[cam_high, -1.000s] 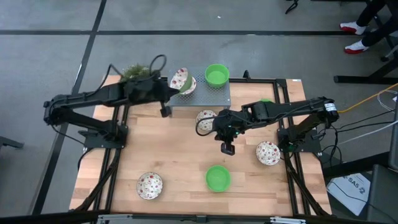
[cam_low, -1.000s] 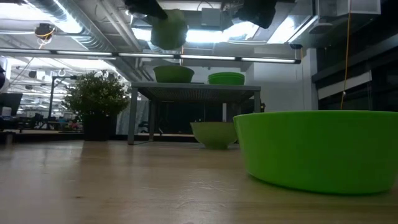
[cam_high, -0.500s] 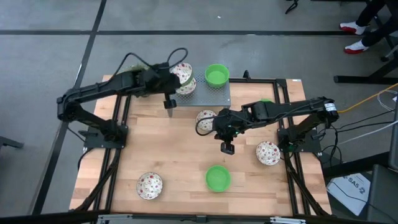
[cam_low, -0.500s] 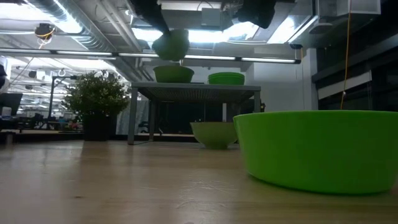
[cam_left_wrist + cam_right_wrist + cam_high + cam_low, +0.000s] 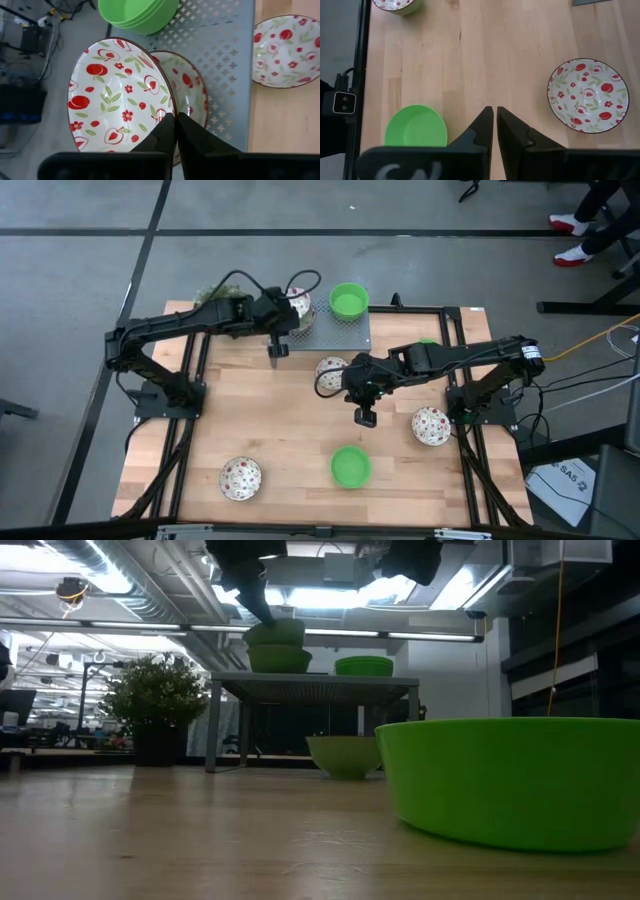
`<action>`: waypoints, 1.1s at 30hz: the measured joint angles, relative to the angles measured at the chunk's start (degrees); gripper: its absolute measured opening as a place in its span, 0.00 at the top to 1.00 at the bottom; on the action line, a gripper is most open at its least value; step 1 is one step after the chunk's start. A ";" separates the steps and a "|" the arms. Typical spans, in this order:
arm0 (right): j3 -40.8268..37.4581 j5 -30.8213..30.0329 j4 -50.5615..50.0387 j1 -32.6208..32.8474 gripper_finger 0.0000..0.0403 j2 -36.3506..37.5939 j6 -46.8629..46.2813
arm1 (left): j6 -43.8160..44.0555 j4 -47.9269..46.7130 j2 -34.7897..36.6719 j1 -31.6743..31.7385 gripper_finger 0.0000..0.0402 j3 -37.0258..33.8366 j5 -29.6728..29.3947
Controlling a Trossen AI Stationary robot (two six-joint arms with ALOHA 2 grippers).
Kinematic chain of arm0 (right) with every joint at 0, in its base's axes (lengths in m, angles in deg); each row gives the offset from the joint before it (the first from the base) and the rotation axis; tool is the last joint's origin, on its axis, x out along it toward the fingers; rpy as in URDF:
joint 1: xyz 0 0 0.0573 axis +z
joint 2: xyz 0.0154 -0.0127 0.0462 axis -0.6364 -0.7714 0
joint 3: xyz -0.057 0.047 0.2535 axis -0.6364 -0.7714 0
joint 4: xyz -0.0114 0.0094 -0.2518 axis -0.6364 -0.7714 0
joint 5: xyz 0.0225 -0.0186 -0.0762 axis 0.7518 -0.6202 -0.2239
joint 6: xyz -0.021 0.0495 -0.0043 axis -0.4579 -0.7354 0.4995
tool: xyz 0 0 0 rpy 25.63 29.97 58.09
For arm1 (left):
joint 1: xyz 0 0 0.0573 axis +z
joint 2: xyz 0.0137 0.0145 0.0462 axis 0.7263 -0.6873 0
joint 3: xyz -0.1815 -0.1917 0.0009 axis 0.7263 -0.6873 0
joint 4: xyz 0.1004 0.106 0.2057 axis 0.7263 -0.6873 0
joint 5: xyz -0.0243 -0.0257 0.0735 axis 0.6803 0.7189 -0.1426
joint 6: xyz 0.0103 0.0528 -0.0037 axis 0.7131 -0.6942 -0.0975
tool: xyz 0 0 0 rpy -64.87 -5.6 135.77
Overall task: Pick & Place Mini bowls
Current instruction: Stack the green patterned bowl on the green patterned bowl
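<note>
Looking down on a wooden table carrying a grey perforated stand at its far edge. Seeing the left arm reaching across from its side to the stand's left end, and the right arm stretching in over the middle of the table.

Finding the left gripper poised above the stand, fingers pinching together on the near rim of a red-and-white patterned bowl. Noting that bowl tilting and, from table height, appearing to be sitting in a second patterned bowl resting on the stand; not managing to tell whether it is fully seated. Spotting a stack of plain green bowls occupying the same stand just beside that pair.

Finding the right gripper hanging above bare wood, fingers pressing together and gripping nothing.

Picking out a small potted plant standing at the far left corner, behind the left arm.

Counting more mini bowls lying on the table: one patterned bowl beside the stand, partly under the right arm; another patterned bowl near the right edge; a lone green bowl near the front, well apart from both grippers; and a front-left patterned bowl.
</note>
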State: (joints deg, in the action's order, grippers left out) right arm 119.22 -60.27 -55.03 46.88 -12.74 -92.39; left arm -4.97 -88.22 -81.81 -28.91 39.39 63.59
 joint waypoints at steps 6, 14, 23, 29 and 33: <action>0.00 -0.73 0.00 0.00 0.94 0.00 0.02 | -0.25 0.15 0.04 0.00 0.94 0.00 1.35; 0.00 -1.36 0.00 0.00 0.94 0.00 0.02 | -1.42 0.33 -0.13 0.00 0.94 0.00 1.96; 0.00 -1.36 0.00 0.00 0.94 0.00 0.02 | -1.44 0.24 -0.31 0.00 0.99 0.00 1.32; 0.00 -1.36 -0.04 0.00 0.94 0.00 0.02 | -1.46 -0.73 -1.80 0.05 0.99 -0.01 -0.40; 0.00 -1.38 -0.19 0.00 0.94 0.00 0.02 | -2.34 -0.88 -2.84 0.06 0.99 -0.02 0.29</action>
State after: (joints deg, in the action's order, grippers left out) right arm 119.22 -61.65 -55.22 46.88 -12.74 -92.37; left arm -7.32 -89.10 -84.65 -28.84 39.37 63.88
